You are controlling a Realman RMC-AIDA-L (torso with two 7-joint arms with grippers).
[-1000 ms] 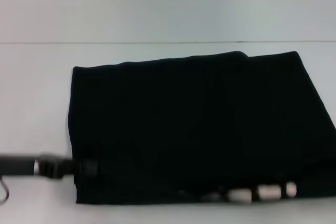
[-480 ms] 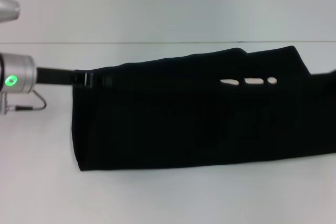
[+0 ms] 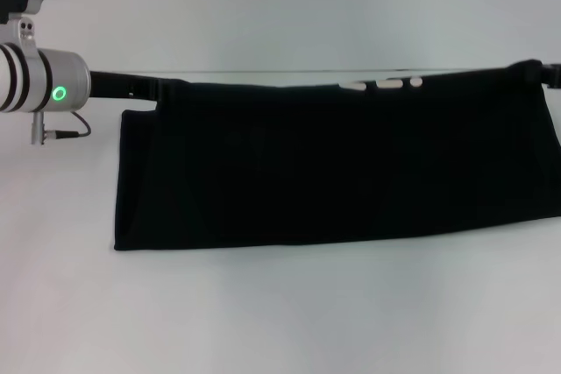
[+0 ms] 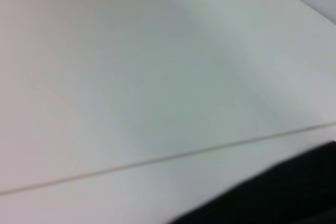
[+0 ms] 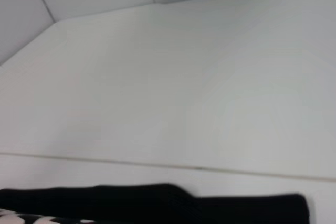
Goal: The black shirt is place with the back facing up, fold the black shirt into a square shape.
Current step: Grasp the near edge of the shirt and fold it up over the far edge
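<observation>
The large plain black soft-fabric T-shirt [image 3: 333, 164] hangs as a wide band above the white table [image 3: 280, 313]: top edge lifted and stretched taut side to side, lower edge down near/at the tabletop, but contact can't be told. A bit of pale block lettering [image 3: 383, 84] peeks out along the shirt's raised top edge, right of its middle.

Left gripper [image 3: 166, 87] is at the shirt's upper left corner, w/ its silver wrist and green light just outside the shirt's left edge. It looks clamped onto that corner, since the fabric rises straight to it; the fingers themselves are black on black, so this is a judgement. Right gripper [image 3: 536, 70] is at the shirt's upper right corner, mostly out of view. The cloth bunches up to it, so prob. gripping too, but I can't tell how far it's closed.

Wrist views add little: each shows bare table plus a strip of black fabric at the edge; the right one also catches a sliver of the lettering.

Progress, as I judge it: shirt already reads as a long strip, no sleeves sticking out, so at least one lengthwise fold seems done. Now mid-fold, both corners being carried. Left to do: lay this edge down, release, then fold crosswise to shorten the strip into a square.
</observation>
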